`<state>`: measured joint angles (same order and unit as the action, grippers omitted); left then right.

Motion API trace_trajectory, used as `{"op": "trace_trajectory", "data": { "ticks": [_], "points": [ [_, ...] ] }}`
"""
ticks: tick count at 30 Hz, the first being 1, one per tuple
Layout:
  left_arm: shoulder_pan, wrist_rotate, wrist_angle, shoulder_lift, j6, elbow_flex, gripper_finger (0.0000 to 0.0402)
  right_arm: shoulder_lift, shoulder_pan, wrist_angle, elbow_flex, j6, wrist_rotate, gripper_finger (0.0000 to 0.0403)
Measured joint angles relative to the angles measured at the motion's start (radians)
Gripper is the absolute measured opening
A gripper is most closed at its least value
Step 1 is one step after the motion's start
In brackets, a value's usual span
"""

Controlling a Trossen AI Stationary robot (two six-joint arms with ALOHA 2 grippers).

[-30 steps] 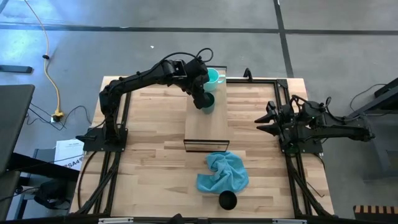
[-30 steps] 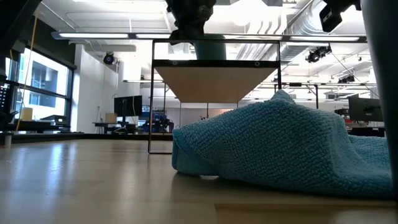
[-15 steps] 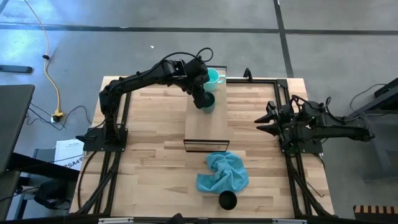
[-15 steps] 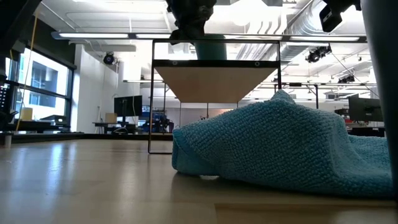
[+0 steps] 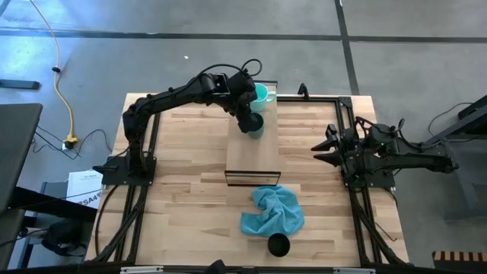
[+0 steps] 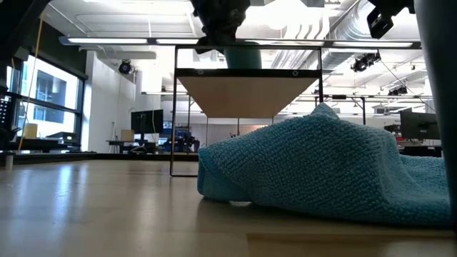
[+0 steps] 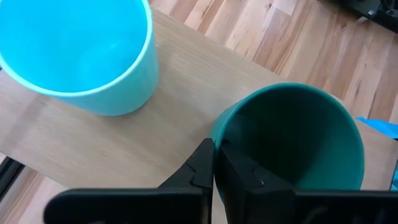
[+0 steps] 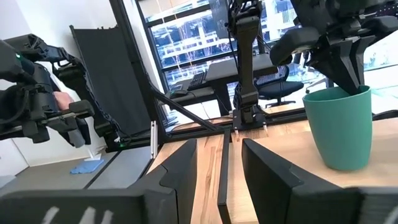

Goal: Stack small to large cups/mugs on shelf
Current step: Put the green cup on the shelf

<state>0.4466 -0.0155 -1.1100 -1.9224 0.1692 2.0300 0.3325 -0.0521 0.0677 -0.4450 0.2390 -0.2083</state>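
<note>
— Table (image 5: 190,167): status?
— Shelf (image 5: 253,156) at centre. Green cup (image 5: 254,124) upright on its upper end, just beside turquoise mug (image 5: 261,94) above it. Left gripper (image 5: 249,122) pinching green cup's rim (image 7: 214,146), one finger inside, one outside.
— Rest?
— Black cup (image 5: 278,244) at bottom centre, below blue cloth (image 5: 274,209). Right gripper (image 5: 323,150) at right edge, fingers spread, holding nothing.

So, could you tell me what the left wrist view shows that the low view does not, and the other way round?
Only the left wrist view shows the turquoise mug and the left gripper pinching the rim of the dark green cup. Only the low view shows the bulk of the blue cloth bunched on the tabletop and the shelf's dark frame legs. Both show the shelf and the green cup standing on it.
</note>
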Motion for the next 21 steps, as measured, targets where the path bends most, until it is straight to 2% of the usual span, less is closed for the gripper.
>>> {"op": "trace_trajectory", "data": {
  "ticks": [8,21],
  "points": [
    [0.001,0.007,-0.013,0.0,0.0,0.0,0.0043,0.0,0.0,0.003,0.0,0.0,0.0,0.0119],
    [0.001,-0.003,-0.006,0.0,-0.008,0.0,0.0046,0.0,0.0,0.003,0.0,-0.003,0.0,0.0119]
  ]
}}
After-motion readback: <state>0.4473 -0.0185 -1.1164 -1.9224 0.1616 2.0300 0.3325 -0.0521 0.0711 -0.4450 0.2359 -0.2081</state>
